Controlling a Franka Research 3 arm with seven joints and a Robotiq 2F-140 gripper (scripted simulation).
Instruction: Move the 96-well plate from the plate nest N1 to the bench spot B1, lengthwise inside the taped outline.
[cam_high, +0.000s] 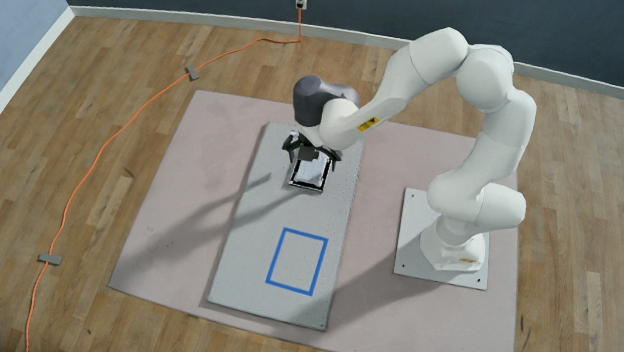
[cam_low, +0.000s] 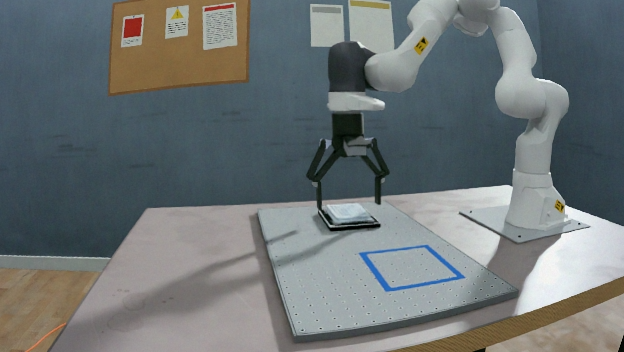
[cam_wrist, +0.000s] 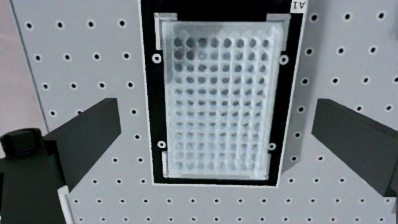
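The clear 96-well plate (cam_high: 310, 171) (cam_low: 347, 211) (cam_wrist: 220, 100) sits in the black plate nest N1 (cam_high: 305, 187) (cam_low: 350, 226) (cam_wrist: 148, 100) on the grey perforated bench board (cam_high: 250, 240) (cam_low: 320, 280) (cam_wrist: 75, 60). My gripper (cam_high: 311, 156) (cam_low: 348, 204) (cam_wrist: 216, 116) is wide open directly over the plate. Its two black fingers hang down on either side of the plate's long sides, clear of it, with the tips near plate height. The blue taped outline B1 (cam_high: 275, 256) (cam_low: 392, 250) lies on the same board, nearer the front end, with nothing in it.
The robot's base (cam_high: 452, 240) (cam_low: 530, 210) stands on a plate to the right of the board. An orange cable (cam_high: 100, 155) runs over the wooden floor at the left. A cork board with papers (cam_low: 177, 47) hangs on the back wall.
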